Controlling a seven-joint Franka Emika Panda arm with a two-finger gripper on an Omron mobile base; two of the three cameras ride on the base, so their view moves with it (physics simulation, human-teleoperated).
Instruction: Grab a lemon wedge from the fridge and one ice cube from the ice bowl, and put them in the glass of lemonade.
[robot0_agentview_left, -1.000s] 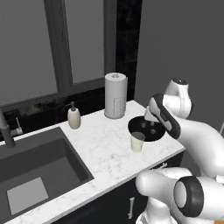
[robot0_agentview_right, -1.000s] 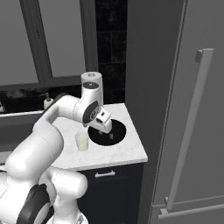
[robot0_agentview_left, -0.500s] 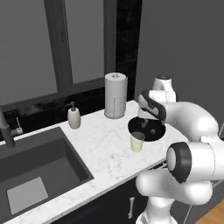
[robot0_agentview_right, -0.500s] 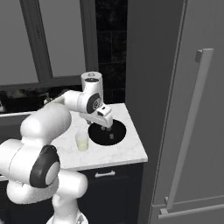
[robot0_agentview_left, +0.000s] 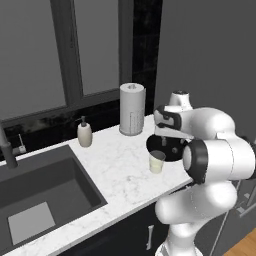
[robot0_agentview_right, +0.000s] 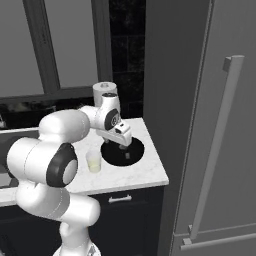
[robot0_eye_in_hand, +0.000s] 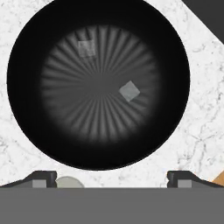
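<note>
The ice bowl is a shallow black dish on the marble counter, directly under my hand, with two pale ice cubes lying in it. My gripper hangs above the bowl, jaws wide open and empty. It also shows over the bowl in the left base view and in the right base view. The glass of lemonade stands just beside the bowl. The fridge is closed, its bar handle facing me. The lemon wedge is hidden.
A paper-towel roll stands behind the bowl against the wall. A beige soap dispenser sits near the dark sink and its faucet. The counter ends right beside the bowl, next to the fridge.
The arm has refolded, its elbow swinging round toward the base. The hand stays over the bowl, shifted slightly toward the fridge side. The jaws have stayed open.
</note>
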